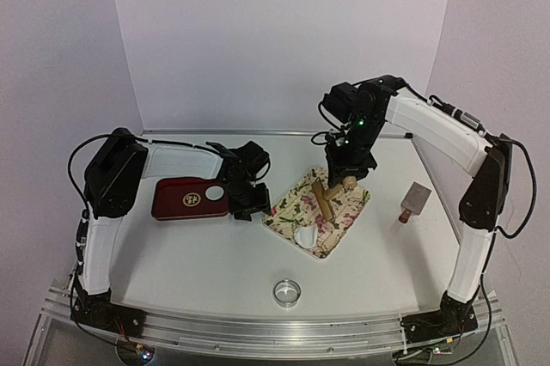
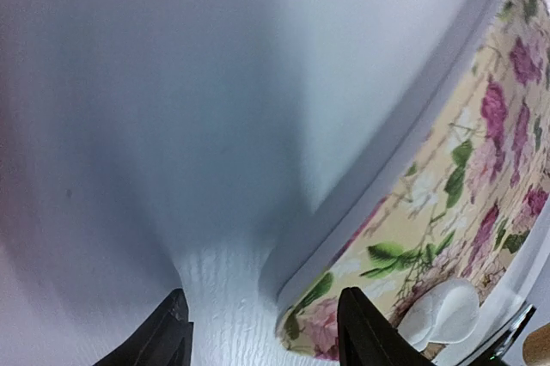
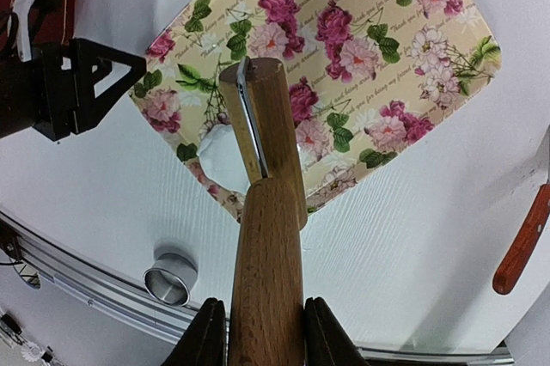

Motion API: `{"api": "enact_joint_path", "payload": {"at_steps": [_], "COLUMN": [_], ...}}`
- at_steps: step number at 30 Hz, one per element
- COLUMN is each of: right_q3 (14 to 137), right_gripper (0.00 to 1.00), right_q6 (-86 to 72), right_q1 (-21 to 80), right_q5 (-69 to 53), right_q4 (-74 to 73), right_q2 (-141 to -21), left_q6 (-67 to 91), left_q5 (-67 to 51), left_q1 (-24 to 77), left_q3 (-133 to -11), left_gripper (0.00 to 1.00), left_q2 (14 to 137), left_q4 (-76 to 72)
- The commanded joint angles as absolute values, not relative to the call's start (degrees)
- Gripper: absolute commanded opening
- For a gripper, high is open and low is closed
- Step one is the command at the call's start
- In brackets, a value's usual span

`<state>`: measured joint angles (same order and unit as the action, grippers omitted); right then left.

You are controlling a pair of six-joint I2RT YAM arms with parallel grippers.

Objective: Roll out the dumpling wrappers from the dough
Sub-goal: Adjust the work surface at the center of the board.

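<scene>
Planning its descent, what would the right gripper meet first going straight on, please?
The rolling pin in the right gripper would likely touch the floral board beside the dough; depth unclear.

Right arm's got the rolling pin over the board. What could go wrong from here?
1. The dough sits at the near corner of the floral board; rolling may push it over the edge.
2. The right gripper holds the rolling pin by one end, so pressure could tilt or slip it.
3. The left gripper is open beside the board, not holding it; the board may slide.
</scene>
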<state>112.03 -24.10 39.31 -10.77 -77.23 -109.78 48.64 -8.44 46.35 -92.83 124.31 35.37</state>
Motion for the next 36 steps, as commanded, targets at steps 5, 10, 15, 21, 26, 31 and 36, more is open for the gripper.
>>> {"api": "enact_joint_path", "payload": {"at_steps": [5, 10, 15, 21, 26, 31, 36], "right_q3": [113.4, 112.1, 111.2, 107.9, 103.7, 102.1, 101.1], "right_gripper": [0.0, 0.0, 0.0, 0.0, 0.0, 0.0, 0.0], "right_q6": [-23.6, -22.4, -20.6, -18.6, -18.1, -18.3, -22.0], "right_q1": [39.6, 39.6, 39.6, 39.6, 39.6, 39.6, 39.6], "right_q5": [-10.6, -11.3, -12.5, -15.3, -17.2, -20.4, -23.3], "right_q4": [-82.2, -81.4, -80.5, -78.8, -78.3, -77.6, -74.2], "right_q2": [-105.8, -104.7, -103.5, -100.8, -98.9, -99.1, -100.6], "left_q6": [70.3, 72.9, 73.8, 68.1, 56.9, 46.4, 41.9], "left_q5": [-12.2, -13.8, -11.9, -3.0, 2.5, 2.7, 0.6], "left_q1": [47.7, 49.5, 51.3, 51.0, 50.8, 50.8, 50.8], "left_q3": [-85.6, -86.7, -89.0, -92.5, -101.6, -104.6, -102.8], "left_gripper": [0.53, 0.43, 0.25, 0.01, 0.0, 0.0, 0.02], "left_q2": [118.7, 122.1, 125.1, 128.0, 133.1, 134.4, 132.7], "left_q4": [30.1, 28.7, 31.2, 38.3, 44.2, 41.9, 37.5]}}
